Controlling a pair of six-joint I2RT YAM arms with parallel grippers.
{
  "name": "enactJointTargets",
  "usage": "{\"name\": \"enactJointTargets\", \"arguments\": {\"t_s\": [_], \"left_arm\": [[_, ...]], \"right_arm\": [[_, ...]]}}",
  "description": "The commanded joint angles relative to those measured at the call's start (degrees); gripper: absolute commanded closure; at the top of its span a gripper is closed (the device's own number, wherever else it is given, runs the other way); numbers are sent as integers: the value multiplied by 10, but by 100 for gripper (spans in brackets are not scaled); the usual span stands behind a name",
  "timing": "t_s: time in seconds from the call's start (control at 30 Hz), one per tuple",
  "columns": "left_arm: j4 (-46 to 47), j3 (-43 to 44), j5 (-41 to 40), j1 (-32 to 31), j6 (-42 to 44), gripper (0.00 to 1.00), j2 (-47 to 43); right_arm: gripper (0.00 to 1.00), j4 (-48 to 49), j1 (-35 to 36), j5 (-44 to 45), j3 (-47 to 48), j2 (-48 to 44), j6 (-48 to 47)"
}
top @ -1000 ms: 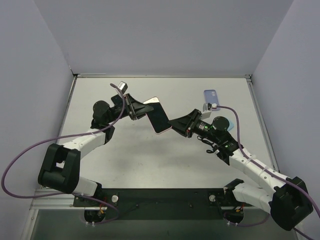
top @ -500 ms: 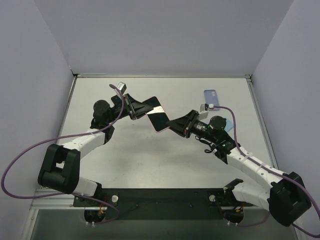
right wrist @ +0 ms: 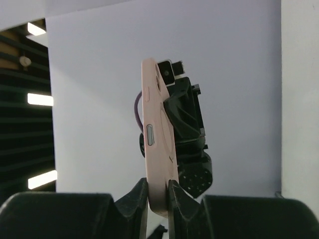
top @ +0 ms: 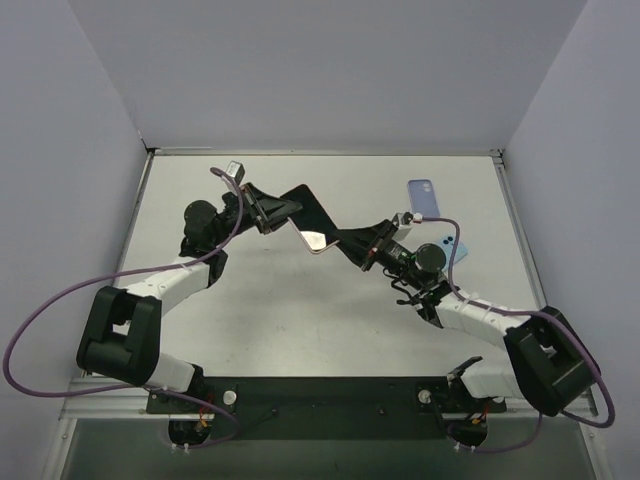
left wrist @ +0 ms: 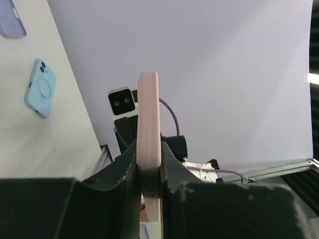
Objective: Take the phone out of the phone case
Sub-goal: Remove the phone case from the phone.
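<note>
Pink soft-plastic phone case [left wrist: 149, 124], phone [top: 312, 218] inside, is held in mid-air. Left gripper [left wrist: 149, 167] and right gripper [right wrist: 158, 191] each clamp an opposite end, jaws nearly closed. Risk: squeezing case onto phone prevents separation; a slip drops it.

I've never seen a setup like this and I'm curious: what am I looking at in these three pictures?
Two robot arms are bolted at the near edge of a table. One picture looks down from above; the other two come from a small camera on each wrist. The left gripper and the right gripper are both shut on one pink-cased phone, held between them. On the table lie a lilac case and a light blue case.
</note>
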Motion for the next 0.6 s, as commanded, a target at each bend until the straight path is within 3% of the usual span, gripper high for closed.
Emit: {"name": "enactJointTargets", "arguments": {"t_s": [0.0, 0.2, 0.57], "left_arm": [[260, 24, -56, -9, -68, 100, -7], [412, 35, -118, -14, -149, 100, 44], [400, 104, -204, -29, -159, 100, 34]], "right_arm": [[100, 261, -5, 118, 7, 105, 174], [100, 260, 8, 152, 60, 142, 192], [100, 259, 32, 251, 148, 155, 245]]}}
